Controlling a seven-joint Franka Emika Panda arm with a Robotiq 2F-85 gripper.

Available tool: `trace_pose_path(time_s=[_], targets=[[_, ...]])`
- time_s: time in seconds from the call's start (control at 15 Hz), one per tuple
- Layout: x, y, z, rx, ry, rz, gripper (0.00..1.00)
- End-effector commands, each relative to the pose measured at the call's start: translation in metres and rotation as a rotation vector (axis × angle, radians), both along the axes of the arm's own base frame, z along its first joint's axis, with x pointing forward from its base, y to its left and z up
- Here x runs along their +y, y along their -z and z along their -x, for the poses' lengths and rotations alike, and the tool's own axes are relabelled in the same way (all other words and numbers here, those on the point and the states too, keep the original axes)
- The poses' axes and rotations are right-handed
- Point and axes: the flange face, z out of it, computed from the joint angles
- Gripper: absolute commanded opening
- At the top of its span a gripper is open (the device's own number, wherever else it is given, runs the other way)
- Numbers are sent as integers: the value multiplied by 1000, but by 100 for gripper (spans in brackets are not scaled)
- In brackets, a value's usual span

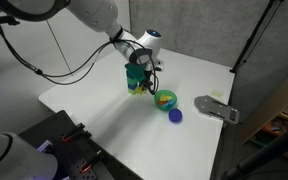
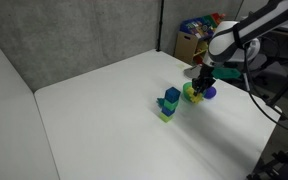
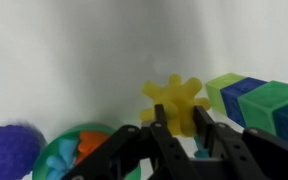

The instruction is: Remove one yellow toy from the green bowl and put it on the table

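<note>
Where the wrist view looks down, the gripper [image 3: 184, 130] pinches the yellow toy [image 3: 174, 98] between its fingertips (spikes poke out beyond them), outside the green bowl [image 3: 54, 160], over the table [image 3: 84, 60], beside the blocks [image 3: 254, 100].

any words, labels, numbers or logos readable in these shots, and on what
None can be read.
No print shows on the stacked blocks, green bowl, blue ball, yellow toy, grey device or hand.
The coloured clutter at the back is too small and blurred to read.
</note>
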Motion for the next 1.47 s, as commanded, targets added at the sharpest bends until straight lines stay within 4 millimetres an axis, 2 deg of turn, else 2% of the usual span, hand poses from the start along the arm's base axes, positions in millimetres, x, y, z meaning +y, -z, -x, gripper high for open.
trace_pose_path(time_s=[0.0, 0.07, 0.2, 0.33, 0.47, 0.67, 0.87, 1.0, 1.4], targets=[[-4, 24, 21, 24, 18, 12, 12], [-5, 31, 26, 33, 19, 19, 58], [-8, 41, 32, 44, 25, 26, 66], [-12, 43, 35, 48, 30, 32, 83], [-16, 38, 35, 47, 34, 37, 99], [-21, 24, 35, 49, 36, 31, 100], [-22, 0, 38, 69, 25, 16, 100], [-23, -19, 42, 89, 17, 12, 100], [-28, -93, 58, 125, -4, 26, 100]])
